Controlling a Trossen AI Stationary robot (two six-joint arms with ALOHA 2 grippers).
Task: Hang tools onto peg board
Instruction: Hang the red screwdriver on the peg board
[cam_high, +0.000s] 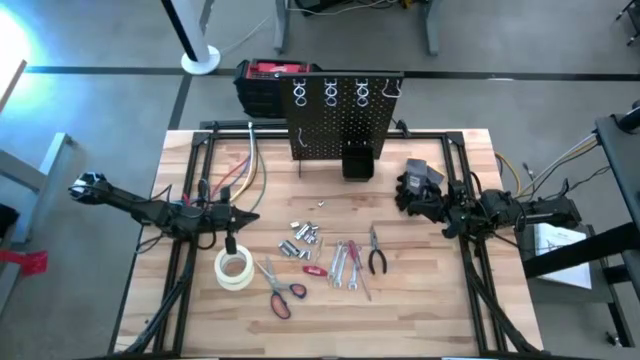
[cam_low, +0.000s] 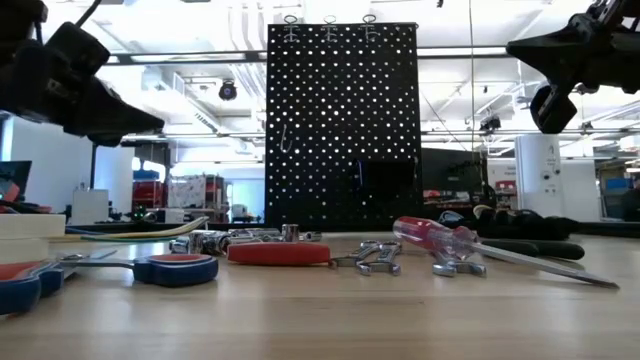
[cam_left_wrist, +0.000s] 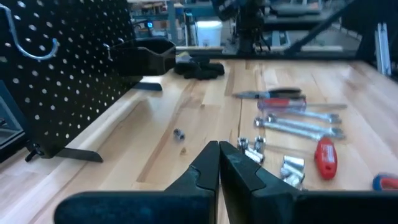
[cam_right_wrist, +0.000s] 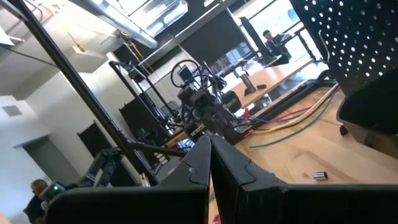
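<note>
No writing is readable on the tools (cam_high: 320, 260) lying before the peg board (cam_high: 340, 125); left gripper (cam_high: 252, 217) and right gripper (cam_high: 425, 205) hover above the table, fingers pressed together, empty.

High cam is looking straight down on my table (cam_high: 420, 310) and both arms. Low cam is sitting at tabletop level, facing the peg board (cam_low: 343, 125) close behind the tools. My wrist cams are looking forward past my closed fingers; left wrist and low are sharing the board.
</note>
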